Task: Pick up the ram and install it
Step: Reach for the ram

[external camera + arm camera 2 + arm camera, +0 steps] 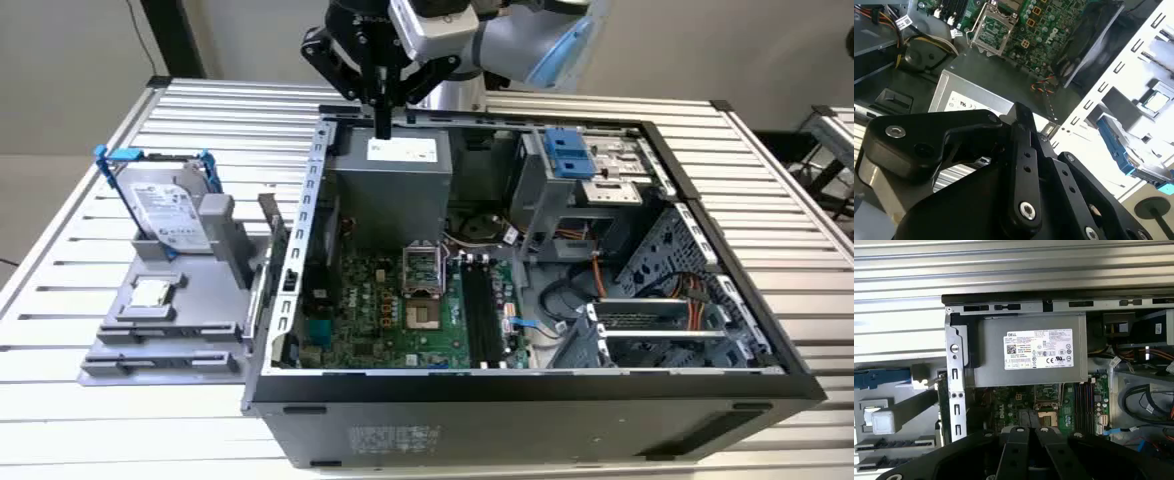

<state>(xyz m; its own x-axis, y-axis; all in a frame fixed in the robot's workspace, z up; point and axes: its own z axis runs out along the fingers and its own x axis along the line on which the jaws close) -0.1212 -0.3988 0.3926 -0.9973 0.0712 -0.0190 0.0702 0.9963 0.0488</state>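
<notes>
Gripper (383,128) clenched, empty, over the PSU (390,190), exterior view's top centre. We see the ram (271,235) upright in its tray (174,345), graspable.

Gripper (1029,416) body cut off by first wrist view's edge.

A hard drive (167,208) stands beside the open computer case (534,425).

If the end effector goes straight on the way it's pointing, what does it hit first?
Probably the grey power supply inside the case, just below the end effector, though depth is unclear from this angle.
</notes>
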